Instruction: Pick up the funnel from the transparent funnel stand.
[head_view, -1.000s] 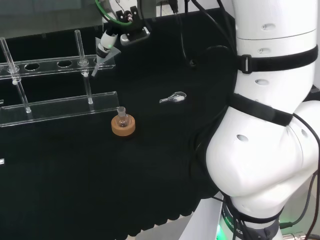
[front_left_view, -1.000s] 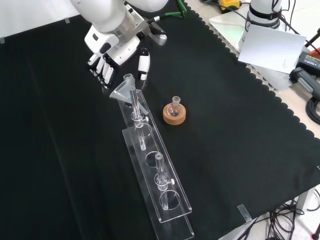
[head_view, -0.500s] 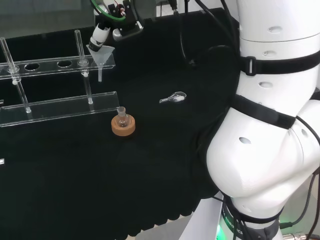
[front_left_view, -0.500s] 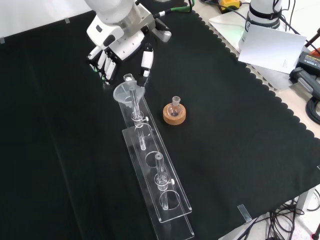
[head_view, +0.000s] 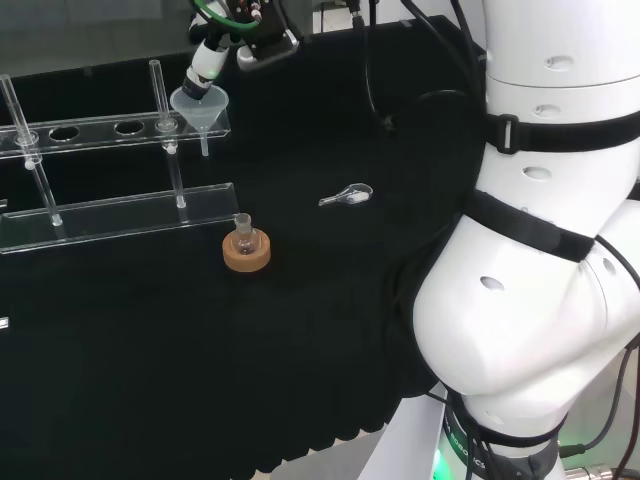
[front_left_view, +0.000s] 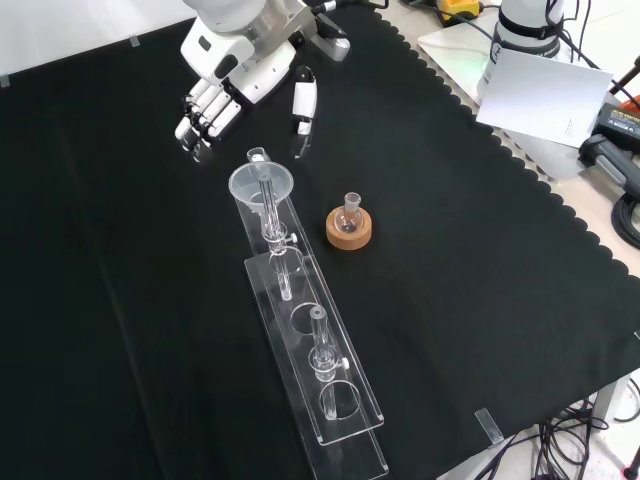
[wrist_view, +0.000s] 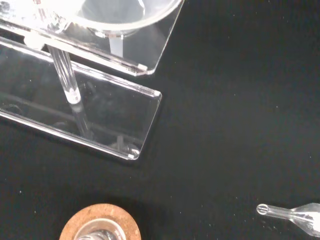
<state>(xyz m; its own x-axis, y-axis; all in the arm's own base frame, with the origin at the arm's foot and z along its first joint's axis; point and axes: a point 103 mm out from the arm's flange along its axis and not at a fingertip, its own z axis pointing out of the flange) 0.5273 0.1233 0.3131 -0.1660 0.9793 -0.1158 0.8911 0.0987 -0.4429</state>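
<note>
Hovering hand (front_left_view: 222, 95), fingers straight, thumb beside upright funnel (front_left_view: 260, 185)

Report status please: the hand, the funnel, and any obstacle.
Hand open, above the stand's end, holding nothing. Funnel upright in the transparent stand, not yet grasped. Nothing blocks; small flask on cork ring stands apart.
</note>
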